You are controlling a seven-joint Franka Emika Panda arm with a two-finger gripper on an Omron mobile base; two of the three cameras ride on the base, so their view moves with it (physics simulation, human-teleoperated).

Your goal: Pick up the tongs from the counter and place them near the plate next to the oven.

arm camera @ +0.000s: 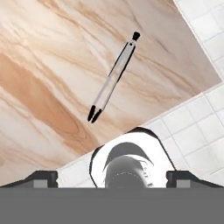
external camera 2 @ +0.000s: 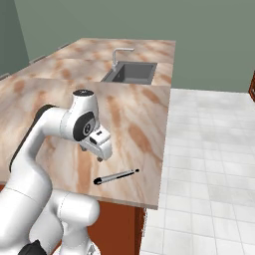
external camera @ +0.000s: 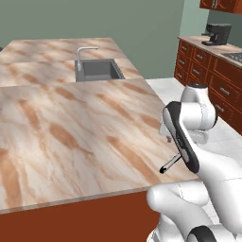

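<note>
The tongs (arm camera: 114, 77) lie flat near the counter (external camera 2: 134, 134) corner, beneath the gripper (external camera 2: 101, 158). Finger spread: wide open. A misaligned descent could knock them off the edge.

A white tiled floor (external camera 2: 209, 149) spreads beside the island; a grey-green wall (external camera: 142, 28) stands behind it. Red-brown cabinets (external camera: 208, 71) with drawers run along the right of the left base view; a black coffee machine (external camera: 217, 34) sits on their pale top, and more red-brown cupboards (external camera: 222, 4) hang above it.
</note>
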